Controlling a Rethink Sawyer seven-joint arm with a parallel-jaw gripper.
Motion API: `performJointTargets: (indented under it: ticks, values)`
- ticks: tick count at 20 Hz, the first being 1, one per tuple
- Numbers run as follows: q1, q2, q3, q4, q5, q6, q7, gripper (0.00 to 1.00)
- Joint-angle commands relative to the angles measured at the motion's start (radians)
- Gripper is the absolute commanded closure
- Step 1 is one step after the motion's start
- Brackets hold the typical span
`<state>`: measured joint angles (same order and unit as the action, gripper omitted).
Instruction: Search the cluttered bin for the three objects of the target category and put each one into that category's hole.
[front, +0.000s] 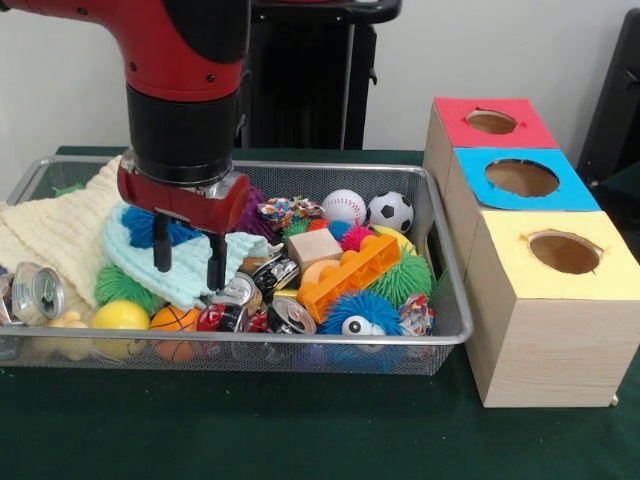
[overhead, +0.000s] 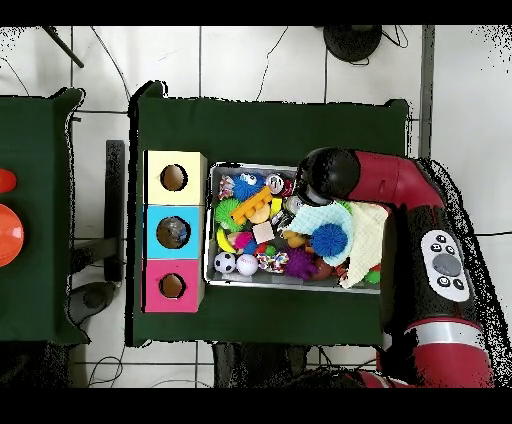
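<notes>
Front view: tool (front: 188, 252) open, fingertips above pale knitted cloth (front: 150, 262).

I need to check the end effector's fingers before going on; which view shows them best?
The front view: the end effector hangs over the bin, both dark fingers apart. In the overhead view the arm hides it.
</notes>
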<state>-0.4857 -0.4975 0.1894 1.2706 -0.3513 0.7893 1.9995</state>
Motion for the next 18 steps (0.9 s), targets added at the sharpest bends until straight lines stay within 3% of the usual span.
performJointTargets:
  ticks: [1,4,9,13,18]
  values:
    - [-0.063,0.006,0.098,0.026,-0.057,0.053,-0.283,0.00]
    - [-0.045,-0.008,0.090,0.029,-0.064,0.063,-0.253,0.00]
    - [-0.016,-0.038,0.111,0.128,0.001,0.062,-0.137,0.00]
    - [0.040,-0.017,0.105,0.111,0.027,0.073,-0.050,0.00]
    - [0.076,-0.020,0.090,0.091,0.046,0.116,-0.029,0.00]
